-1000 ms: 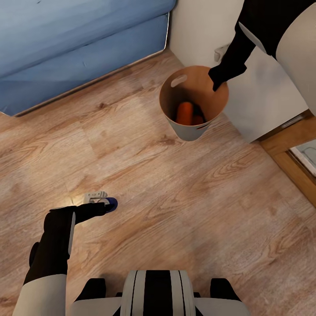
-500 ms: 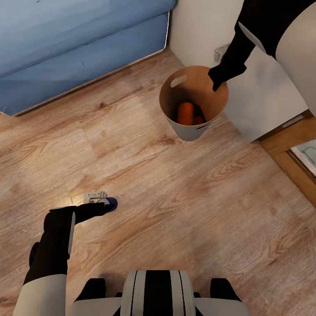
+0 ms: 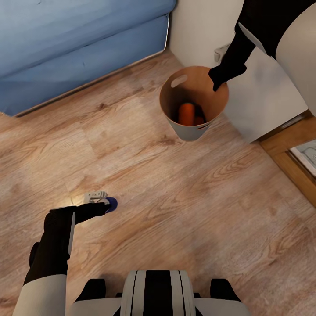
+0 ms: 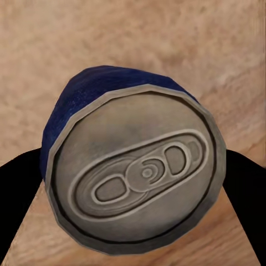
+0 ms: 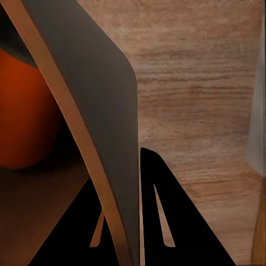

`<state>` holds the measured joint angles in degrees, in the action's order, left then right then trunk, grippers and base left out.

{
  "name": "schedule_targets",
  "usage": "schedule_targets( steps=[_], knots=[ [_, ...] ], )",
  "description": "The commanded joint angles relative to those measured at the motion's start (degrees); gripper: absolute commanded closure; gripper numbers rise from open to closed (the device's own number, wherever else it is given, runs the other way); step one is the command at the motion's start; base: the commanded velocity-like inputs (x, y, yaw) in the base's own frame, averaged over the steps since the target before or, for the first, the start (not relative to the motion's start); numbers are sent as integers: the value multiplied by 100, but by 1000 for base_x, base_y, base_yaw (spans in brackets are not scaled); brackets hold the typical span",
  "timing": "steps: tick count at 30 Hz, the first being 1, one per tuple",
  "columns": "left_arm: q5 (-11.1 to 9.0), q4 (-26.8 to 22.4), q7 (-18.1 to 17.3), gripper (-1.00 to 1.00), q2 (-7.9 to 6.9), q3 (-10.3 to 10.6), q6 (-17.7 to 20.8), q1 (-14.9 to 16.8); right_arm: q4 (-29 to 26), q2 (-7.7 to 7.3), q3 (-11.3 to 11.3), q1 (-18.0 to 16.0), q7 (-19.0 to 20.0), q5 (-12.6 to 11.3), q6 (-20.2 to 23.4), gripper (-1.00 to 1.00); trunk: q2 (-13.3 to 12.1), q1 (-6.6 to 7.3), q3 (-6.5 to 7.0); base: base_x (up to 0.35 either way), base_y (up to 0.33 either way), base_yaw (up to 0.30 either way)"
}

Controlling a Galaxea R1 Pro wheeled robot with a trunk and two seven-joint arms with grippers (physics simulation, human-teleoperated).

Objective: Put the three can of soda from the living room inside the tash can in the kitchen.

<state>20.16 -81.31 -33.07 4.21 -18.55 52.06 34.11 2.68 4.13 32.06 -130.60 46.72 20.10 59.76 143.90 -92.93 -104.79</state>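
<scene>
Left tool [image 3: 102,202] was clenched on the blue soda can [image 4: 133,177]. The wrist view showed the can's silvery top with its pull tab facing the camera and a dark finger on either side of the body. From the head view the can sat low over the wooden floor [image 3: 175,206], in front of the robot's base and well apart from the bin.

Right tool [image 3: 216,83] was clamped on the rim of the trash can [image 3: 175,94]. The right wrist view showed the brown wall running between the two fingers [image 5: 166,210], one inside and one outside. The bin hung tilted, its mouth turned toward the head camera, near a white cabinet [image 3: 259,101] and not far from the blue sofa [image 3: 79,44].

Inside the bin lay an orange soda can [image 3: 186,113], with a second orange can partly visible beside it [image 3: 199,120].

Judgement: two cans were in and the third was in hand, so this was the last deposit. The next move called for carrying the left arm across and up to the bin's mouth, centring the can above the opening, then releasing it while the right arm held the bin steady.
</scene>
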Motion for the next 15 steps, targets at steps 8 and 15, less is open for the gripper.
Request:
schedule_targets(
  steps=[8, 15],
  knots=[
    [46, 9, 2, 100, -1, 0, 12, 7, -3, 5, -74, -1, 21, -76, 24, 100, -11, 20, 178, 0, 0, 0],
    [49, 10, 2, 100, -8, 0, 22, 8, -4, 3, -95, 22, 21, -84, 24, 100, -20, 38, 333, 0, 0, 0]
  ],
)
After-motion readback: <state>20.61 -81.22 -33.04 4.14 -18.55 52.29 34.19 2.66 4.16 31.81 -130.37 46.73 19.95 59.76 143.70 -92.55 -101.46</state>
